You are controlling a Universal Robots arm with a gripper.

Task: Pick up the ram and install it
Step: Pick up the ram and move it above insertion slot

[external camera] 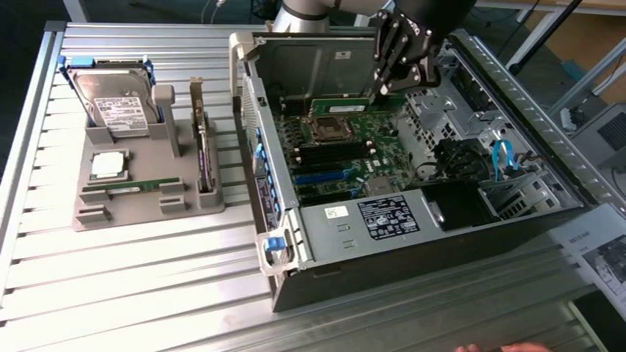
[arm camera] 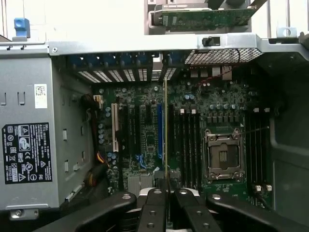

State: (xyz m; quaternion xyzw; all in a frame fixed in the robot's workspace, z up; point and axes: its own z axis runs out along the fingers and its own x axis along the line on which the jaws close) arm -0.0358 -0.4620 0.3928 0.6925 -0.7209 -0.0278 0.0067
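Our gripper (external camera: pixel 391 83) is pinched on the ram (external camera: pixel 342 102), which hangs inside the open case (external camera: pixel 293 242), above the board (external camera: pixel 342 139) and, as far as we can judge, clear of it. In the wrist view the ram shows edge-on between the fingers (arm camera: pixel 153 205), running parallel to the black slots (arm camera: pixel 187 145) beside the socket (arm camera: pixel 223 155). We judge that doing this well means centring that edge over one slot, with the stick level end to end, and pressing straight and evenly, never tilted.
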